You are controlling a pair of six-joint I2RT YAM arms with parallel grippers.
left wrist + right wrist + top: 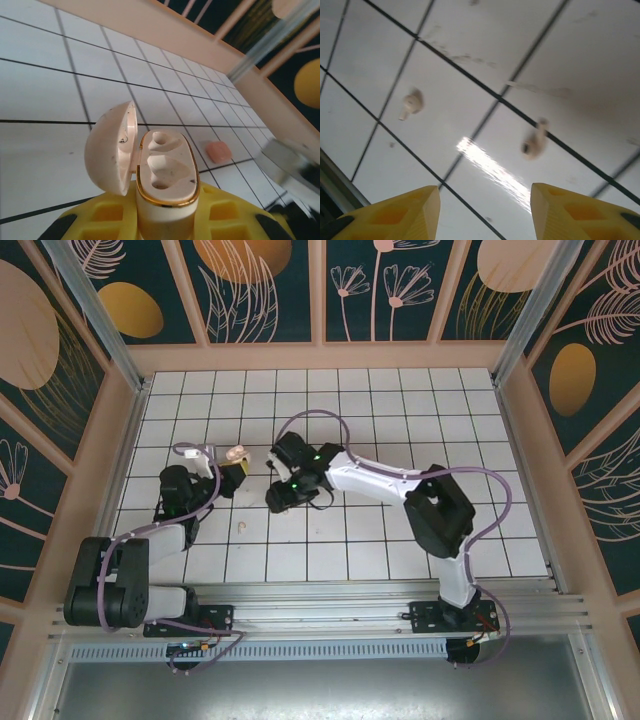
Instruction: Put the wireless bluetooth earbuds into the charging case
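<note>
My left gripper [234, 464] [167, 220] is shut on the cream charging case [236, 453] [167, 172], held upright between the yellow fingers [102, 217]. The case's lid [111, 150] is swung open to the left, and both sockets are empty. My right gripper [278, 497] [485, 202] hovers open over the tiles with nothing between its fingers [395, 215]. In the right wrist view, two cream earbuds lie on the floor ahead of it, one [411, 103] at the left and one [534, 142] at the right. One cream earbud [243, 528] lies below the left gripper. The coral-pink earbuds are out of view.
A small closed coral-pink case [219, 151] lies on a tile to the right of the cream case. The right gripper's body [290, 167] shows blurred beyond it. The beige walls [320, 355] enclose the white tiled floor [400, 410].
</note>
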